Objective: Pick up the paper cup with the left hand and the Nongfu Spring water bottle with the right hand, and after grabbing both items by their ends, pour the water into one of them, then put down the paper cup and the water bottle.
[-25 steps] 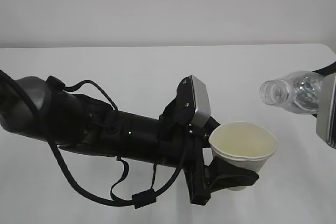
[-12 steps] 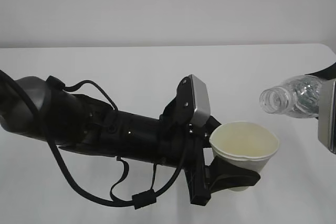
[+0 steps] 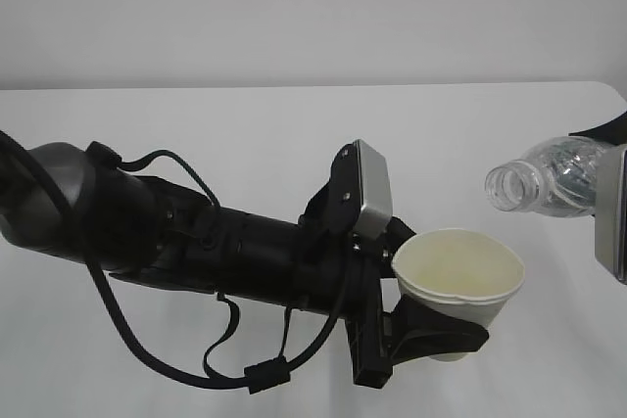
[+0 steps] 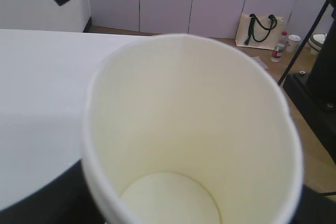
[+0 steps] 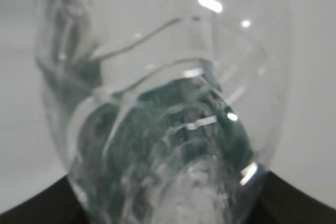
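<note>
Gripping a white cup [image 3: 458, 279] at its base, the left claw [image 3: 431, 335] holds it upright above the table [image 3: 245, 134]. At the cup's two o'clock, the right claw [image 5: 168, 203] clasps a tilted, open-mouthed bottle [image 3: 545, 176].

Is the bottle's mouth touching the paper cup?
Apart. In the exterior view the bottle's mouth hangs up and to the right of the paper cup, with bare white table showing between them.
</note>
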